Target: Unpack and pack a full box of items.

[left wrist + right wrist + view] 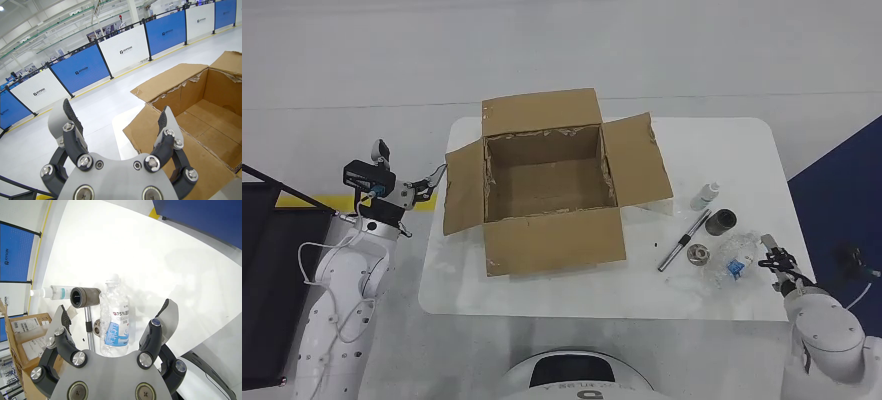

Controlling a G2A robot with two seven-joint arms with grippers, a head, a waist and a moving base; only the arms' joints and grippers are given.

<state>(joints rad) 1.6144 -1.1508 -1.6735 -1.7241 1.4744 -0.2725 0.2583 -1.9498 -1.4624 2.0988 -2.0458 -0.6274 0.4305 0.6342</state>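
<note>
An open cardboard box (547, 185) stands mid-table with its flaps spread and a bare floor inside. Right of it lie a small white spray bottle (705, 195), a dark metal cylinder (721, 221), a steel rod (683, 240), a round flange (698, 255) and a crumpled clear bottle (734, 257). My right gripper (114, 304) is open by the base end of the crumpled bottle (115, 323), holding nothing. My left gripper (116, 106) is open and empty, just outside the box's left flap (151, 128), beyond the table's left edge.
The white table (742, 140) has bare surface behind and to the right of the loose items. Blue and white fence panels (79, 70) stand across the floor, far from the table. A black frame (262, 260) stands left of the left arm.
</note>
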